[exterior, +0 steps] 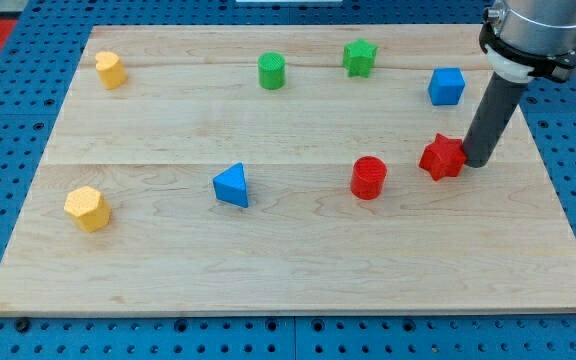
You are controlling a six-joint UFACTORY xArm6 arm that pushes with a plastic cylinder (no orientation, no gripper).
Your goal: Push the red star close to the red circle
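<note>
My tip [476, 163] is touching the right side of the small red star-shaped block [442, 157]. The star is sitting on the pale wooden table [288, 260], just right of the red circle block [368, 177]. The end effector is a bare rod, holding nothing.

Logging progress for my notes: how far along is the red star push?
Done: my tip sits against the red star on its right side in the view. In hand: the leftward push. Left: a visible gap of bare board separates it from the red circle, so closing that.

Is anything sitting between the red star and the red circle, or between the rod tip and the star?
Nothing visible. My tip sits against the view's right side of the red star; bare board separates it from the red circle.
</note>
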